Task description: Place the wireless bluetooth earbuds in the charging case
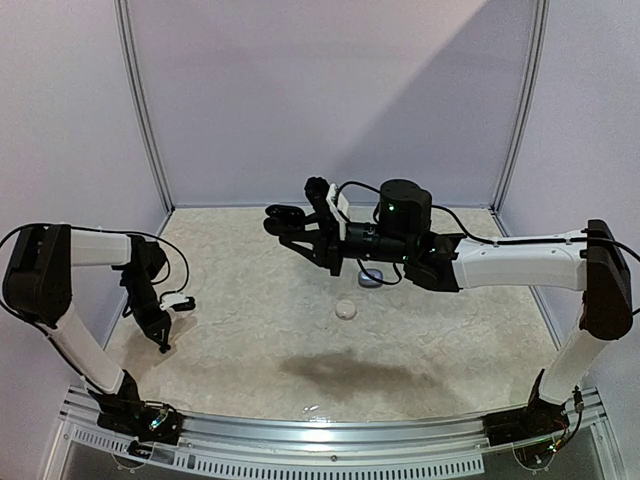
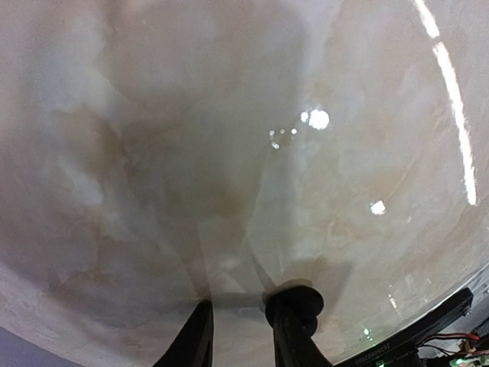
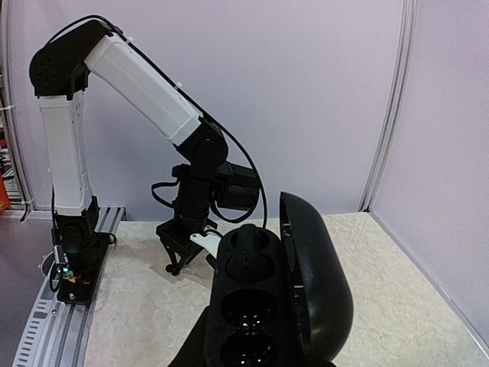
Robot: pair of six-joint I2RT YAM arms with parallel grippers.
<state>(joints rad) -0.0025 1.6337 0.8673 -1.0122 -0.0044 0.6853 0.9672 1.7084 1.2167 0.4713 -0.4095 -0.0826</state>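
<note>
right pincer (image 1: 302,233) clamped on the open black charging case (image 3: 276,300), up off the counter (image 1: 240,330); left pincer (image 2: 246,325) apart, empty

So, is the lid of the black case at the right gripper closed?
No, the black case has its lid swung open, showing the round wells inside.
</note>
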